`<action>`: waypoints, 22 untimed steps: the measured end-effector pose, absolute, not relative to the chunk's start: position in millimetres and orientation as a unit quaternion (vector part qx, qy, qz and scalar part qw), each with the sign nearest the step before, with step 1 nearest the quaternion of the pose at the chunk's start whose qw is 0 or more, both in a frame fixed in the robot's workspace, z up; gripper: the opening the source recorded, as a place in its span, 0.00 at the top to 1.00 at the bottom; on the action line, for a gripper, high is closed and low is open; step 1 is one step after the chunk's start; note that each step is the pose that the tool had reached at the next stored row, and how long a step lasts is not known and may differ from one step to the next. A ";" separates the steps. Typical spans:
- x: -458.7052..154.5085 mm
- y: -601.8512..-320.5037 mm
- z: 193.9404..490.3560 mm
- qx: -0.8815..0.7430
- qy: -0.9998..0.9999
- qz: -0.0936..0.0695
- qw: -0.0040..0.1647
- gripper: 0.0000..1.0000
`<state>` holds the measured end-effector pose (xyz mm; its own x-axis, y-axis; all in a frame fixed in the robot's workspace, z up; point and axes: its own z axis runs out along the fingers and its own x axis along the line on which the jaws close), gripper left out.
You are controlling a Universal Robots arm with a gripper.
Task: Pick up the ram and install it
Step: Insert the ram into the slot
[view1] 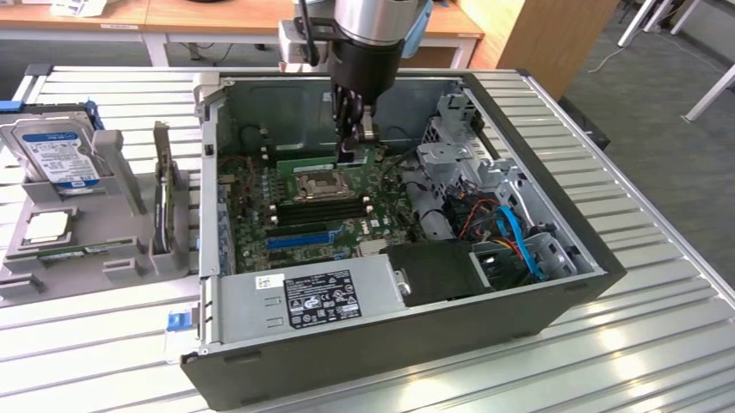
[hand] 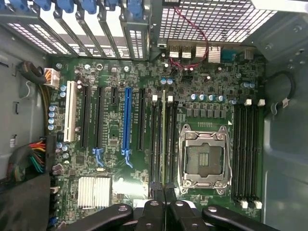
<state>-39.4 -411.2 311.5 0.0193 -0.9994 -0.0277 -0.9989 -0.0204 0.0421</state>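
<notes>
Ram [hand: 163, 139] clamped in end effector [hand: 164, 195] — at memory slots [hand: 171, 144] beside socket [hand: 204, 156]

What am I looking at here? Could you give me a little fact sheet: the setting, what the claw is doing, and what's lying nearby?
Setting: open computer case lying on a ribbed metal table
Claw: inside the case, over the motherboard, shut on the ram
Ram: held edge-on above the memory slots beside the empty processor socket
Nearby: hard drive and grey card standing in a holder at the exterior view's left
</notes>
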 end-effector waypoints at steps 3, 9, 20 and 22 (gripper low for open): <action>-39.7 -411.2 306.0 0.714 -0.700 -0.024 0.005 0.89; -40.1 -411.2 295.4 0.713 -0.700 -0.024 0.005 0.89; -40.2 -411.2 288.7 0.713 -0.701 -0.024 0.005 0.89; -40.2 -411.2 286.4 0.713 -0.701 -0.024 0.005 0.89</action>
